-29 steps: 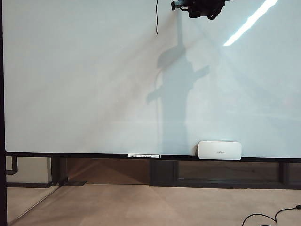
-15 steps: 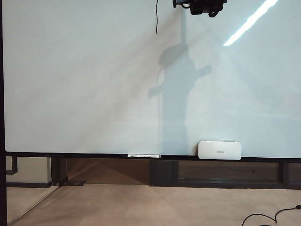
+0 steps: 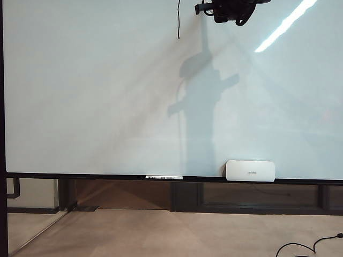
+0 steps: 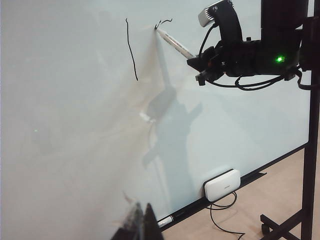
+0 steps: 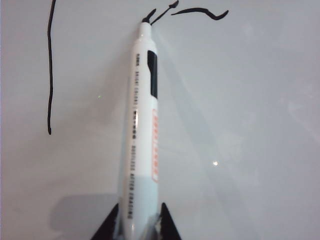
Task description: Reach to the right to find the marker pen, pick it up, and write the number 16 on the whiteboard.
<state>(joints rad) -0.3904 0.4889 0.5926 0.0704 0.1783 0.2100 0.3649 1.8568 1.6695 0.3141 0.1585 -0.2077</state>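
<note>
Right gripper [image 5: 135, 220] pinches the pen [image 5: 142, 125], tip on the whiteboard [image 4: 75, 125] beside the finished 1 [image 4: 131, 50], starting the 6 [image 5: 200, 11]; its curve likely comes next. Left gripper [image 4: 142, 222] idles low, apparently pressed together.

One whiteboard [image 3: 96, 91], one white eraser [image 3: 250, 171] on its ledge, one marker pen [image 5: 142, 130], several black strokes [image 5: 50, 65] drawn so far, and two claws: right claw [image 5: 136, 222], left claw [image 4: 140, 225].
</note>
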